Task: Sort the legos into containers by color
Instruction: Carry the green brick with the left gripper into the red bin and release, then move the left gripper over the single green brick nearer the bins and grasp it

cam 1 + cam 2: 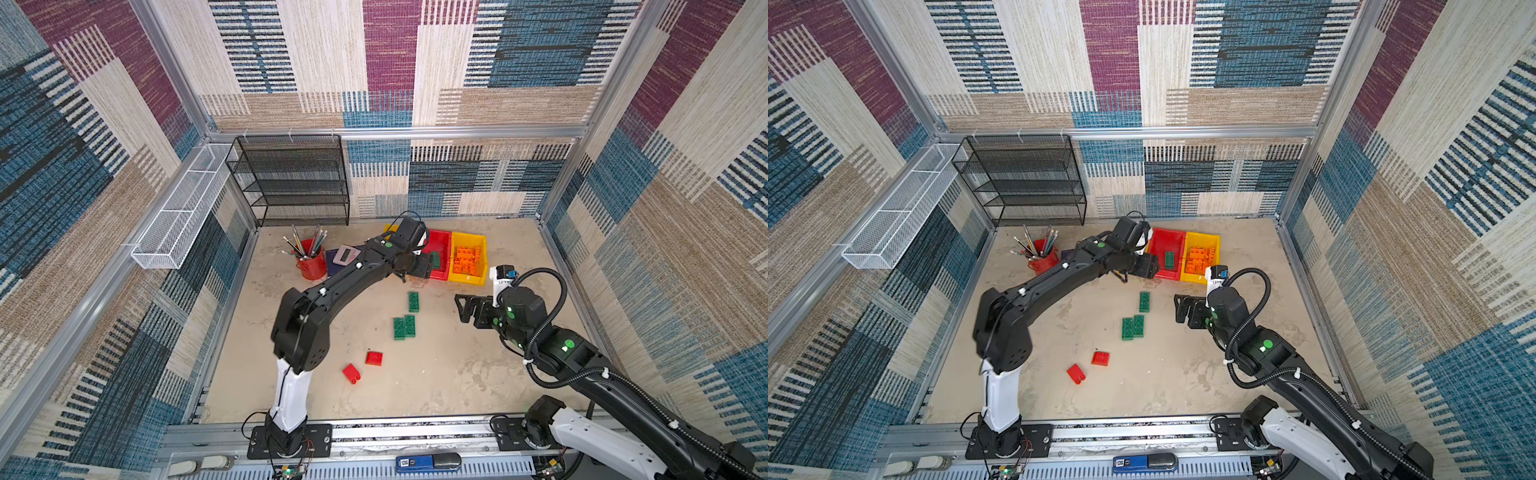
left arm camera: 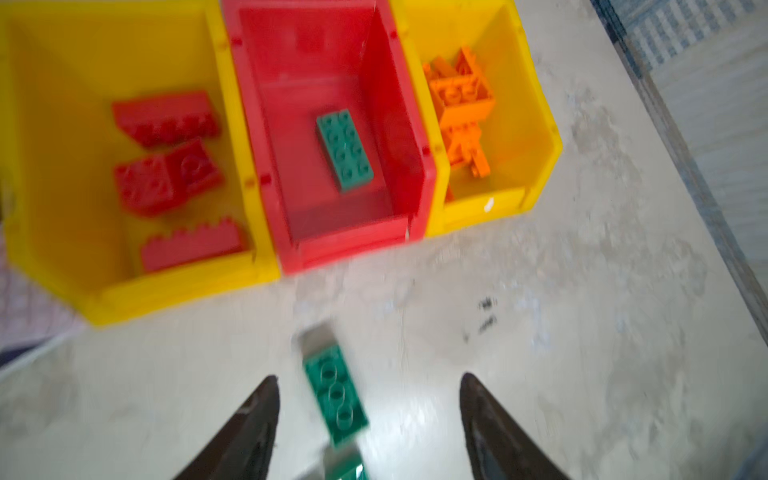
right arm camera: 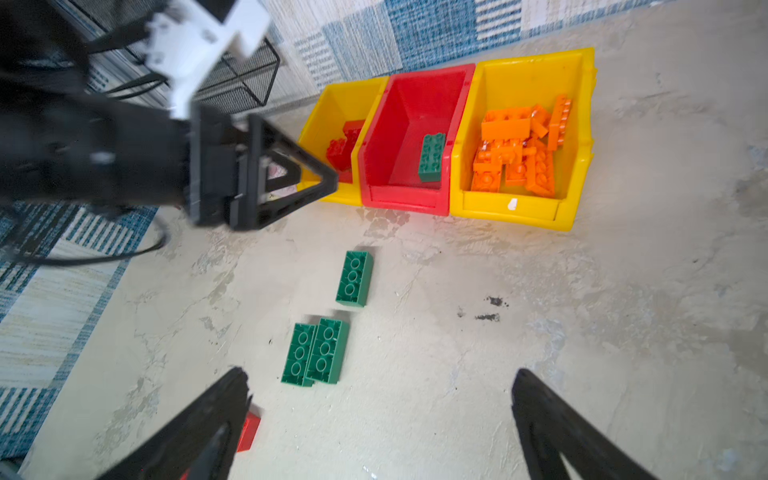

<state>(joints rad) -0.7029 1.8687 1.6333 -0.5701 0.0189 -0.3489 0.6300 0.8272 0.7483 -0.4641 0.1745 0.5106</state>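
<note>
— So, what have your jaws got hold of?

— Nothing. My left gripper (image 2: 368,379) stands open and empty, less wide than my right, just short of the red bin (image 2: 415,124), where one green brick (image 2: 344,150) lies flat, studs up. My right gripper (image 3: 380,374) is spread wide, also empty, above the table (image 3: 582,332).

— Where are the other legos?

— A lone green brick (image 3: 354,279) lies hollow side up on the table near my left gripper. A green pair (image 3: 316,353), side by side and touching, lies farther from the bins. Two loose red bricks (image 1: 374,358) lie apart from each other, nearer my arms' bases. One yellow bin (image 2: 62,166) holds red bricks (image 2: 166,120). The second yellow bin (image 3: 523,208), on the red bin's other side, holds a heap of orange pieces (image 3: 519,153).

— Anything blocking the view?

— In both top views my left arm (image 1: 340,278) covers most of the yellow bin with the red bricks. A red pencil cup (image 1: 311,266) stands beside that arm, a black mesh shelf (image 1: 299,187) against the back wall.
</note>
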